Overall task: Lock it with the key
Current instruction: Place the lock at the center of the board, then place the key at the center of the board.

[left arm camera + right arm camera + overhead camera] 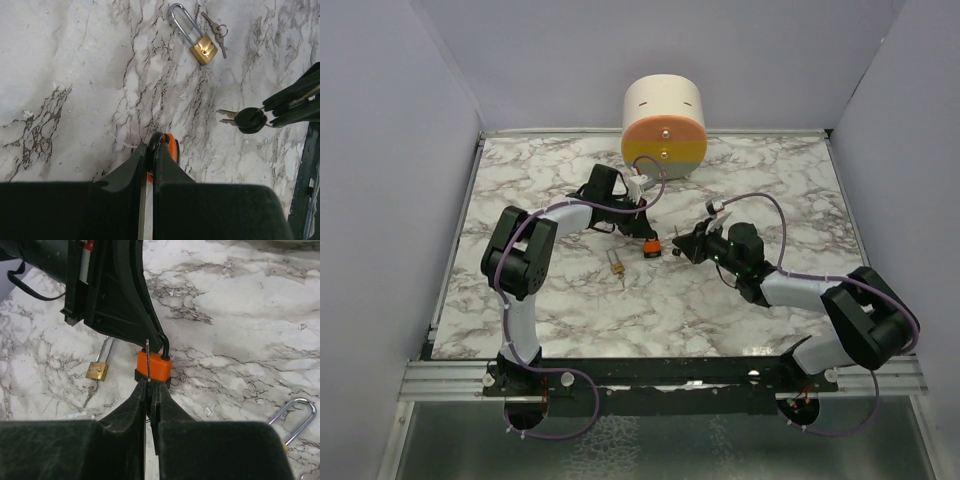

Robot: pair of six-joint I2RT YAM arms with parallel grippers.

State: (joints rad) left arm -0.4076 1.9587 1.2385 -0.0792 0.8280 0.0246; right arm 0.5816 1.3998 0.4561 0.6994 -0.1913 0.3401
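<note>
An orange padlock [649, 245] with a black shackle stands mid-table. My left gripper [642, 230] is shut on its shackle; in the left wrist view the fingertips [160, 150] pinch the black loop, with the orange body [172, 146] just behind. My right gripper [680, 245] is shut on the key [250, 120], a black-headed bunch whose silvery blades point toward the padlock with a short gap. In the right wrist view one blade [148, 357] sticks out of my right gripper [149, 385] in front of the orange padlock [156, 366].
A brass padlock [617, 265] with a long closed shackle and small keys lies in front of the orange one; it also shows in the right wrist view. Another silver shackle [298, 415] lies near my right gripper. A round cream, orange and yellow container [663, 128] stands at the back.
</note>
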